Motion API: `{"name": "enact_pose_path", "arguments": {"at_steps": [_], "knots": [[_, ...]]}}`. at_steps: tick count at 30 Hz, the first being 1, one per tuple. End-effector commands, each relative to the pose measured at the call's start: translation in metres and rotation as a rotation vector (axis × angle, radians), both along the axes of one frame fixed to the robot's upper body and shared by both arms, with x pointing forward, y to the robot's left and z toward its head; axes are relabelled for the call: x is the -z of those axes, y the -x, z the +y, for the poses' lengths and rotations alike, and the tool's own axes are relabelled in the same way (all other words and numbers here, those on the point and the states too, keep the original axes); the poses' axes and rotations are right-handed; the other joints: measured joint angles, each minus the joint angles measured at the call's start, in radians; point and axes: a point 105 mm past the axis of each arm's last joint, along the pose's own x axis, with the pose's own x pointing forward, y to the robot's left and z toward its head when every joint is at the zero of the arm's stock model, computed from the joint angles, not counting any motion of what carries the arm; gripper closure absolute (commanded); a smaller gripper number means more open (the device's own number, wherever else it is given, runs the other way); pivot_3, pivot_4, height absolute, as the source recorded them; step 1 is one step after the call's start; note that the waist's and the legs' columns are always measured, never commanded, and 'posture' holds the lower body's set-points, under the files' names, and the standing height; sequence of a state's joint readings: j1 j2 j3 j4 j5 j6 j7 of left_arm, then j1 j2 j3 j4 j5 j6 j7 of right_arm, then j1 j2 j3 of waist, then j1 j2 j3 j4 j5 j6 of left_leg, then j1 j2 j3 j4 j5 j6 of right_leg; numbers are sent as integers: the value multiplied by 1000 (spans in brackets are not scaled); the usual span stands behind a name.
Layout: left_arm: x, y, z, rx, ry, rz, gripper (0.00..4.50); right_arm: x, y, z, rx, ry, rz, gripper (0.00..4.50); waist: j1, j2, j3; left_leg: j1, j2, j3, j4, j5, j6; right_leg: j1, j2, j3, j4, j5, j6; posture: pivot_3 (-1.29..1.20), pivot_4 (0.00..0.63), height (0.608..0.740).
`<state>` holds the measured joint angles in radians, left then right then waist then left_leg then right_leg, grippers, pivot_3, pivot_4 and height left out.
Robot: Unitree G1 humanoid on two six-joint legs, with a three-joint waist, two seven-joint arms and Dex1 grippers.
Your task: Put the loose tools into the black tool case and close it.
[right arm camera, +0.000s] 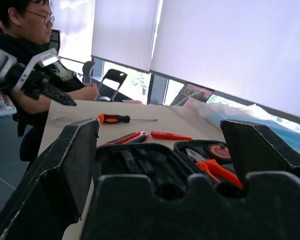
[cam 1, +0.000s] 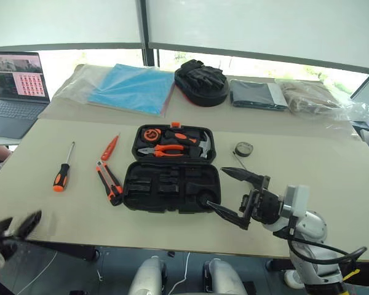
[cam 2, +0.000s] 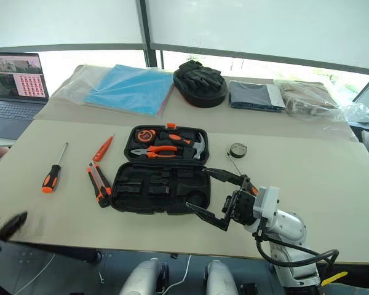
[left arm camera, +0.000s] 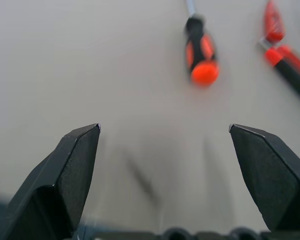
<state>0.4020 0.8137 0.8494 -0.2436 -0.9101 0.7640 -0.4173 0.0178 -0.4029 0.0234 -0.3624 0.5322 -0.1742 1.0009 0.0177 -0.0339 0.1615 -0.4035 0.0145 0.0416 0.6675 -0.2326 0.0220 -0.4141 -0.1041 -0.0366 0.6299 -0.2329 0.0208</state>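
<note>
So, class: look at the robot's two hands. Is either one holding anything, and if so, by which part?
Nothing is held. The left hand is open above bare table, short of the screwdriver. The right hand is open beside the black tool case.

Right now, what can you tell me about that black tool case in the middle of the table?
The black tool case is a moulded plastic clamshell, lying fully open and flat on the beige table. Its far half, with an orange latch at the edge, holds a hammer, orange-handled pliers and an orange tape measure. The near half shows empty tool-shaped recesses. A folding orange-and-black tool lies against its left edge.
</note>
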Motion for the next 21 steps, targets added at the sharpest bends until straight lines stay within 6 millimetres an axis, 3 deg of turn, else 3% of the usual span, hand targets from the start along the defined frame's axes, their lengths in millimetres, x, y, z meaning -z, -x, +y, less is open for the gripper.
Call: {"name": "enact_pose_path", "arguments": {"at_steps": [1,4,8,11,17,19,21], "knots": [[-1,-21,2,-2,1,143,51,-7,1,1,-2,-9,-41,0,-4,0,0,0,0,0,0,1,1,0,0,0,0,1,1,0,150,740],[3,-46,11,-29,-29,239,51,-6,-1,3,0,-6,-41,0,-7,0,0,2,0,1,0,4,7,1,3,2,-1,3,2,0,150,740],[4,-71,8,-9,2,261,51,-5,-3,4,7,-6,-43,0,-14,0,0,0,2,3,-1,4,3,1,9,6,1,6,-4,0,150,740],[10,-85,5,2,8,279,692,-4,-3,2,20,-7,-45,0,-16,-1,0,-2,3,5,-2,3,1,-5,11,10,3,8,-6,0,150,740],[19,-82,2,45,-33,373,2916,-3,-4,0,43,-8,-47,0,-27,-1,0,-3,3,10,-3,4,0,-8,11,16,5,8,-6,0,150,740],[-4,-91,7,65,-93,245,3527,-4,-6,-3,71,-13,-48,0,-27,-1,0,-2,3,10,-3,4,0,-8,11,17,4,8,-6,0,150,740],[-48,-106,-5,196,-211,-34,3657,-4,-6,-6,89,-8,-47,0,-27,-3,0,-2,3,11,-3,4,0,-9,11,18,5,8,-6,0,150,740]]}}
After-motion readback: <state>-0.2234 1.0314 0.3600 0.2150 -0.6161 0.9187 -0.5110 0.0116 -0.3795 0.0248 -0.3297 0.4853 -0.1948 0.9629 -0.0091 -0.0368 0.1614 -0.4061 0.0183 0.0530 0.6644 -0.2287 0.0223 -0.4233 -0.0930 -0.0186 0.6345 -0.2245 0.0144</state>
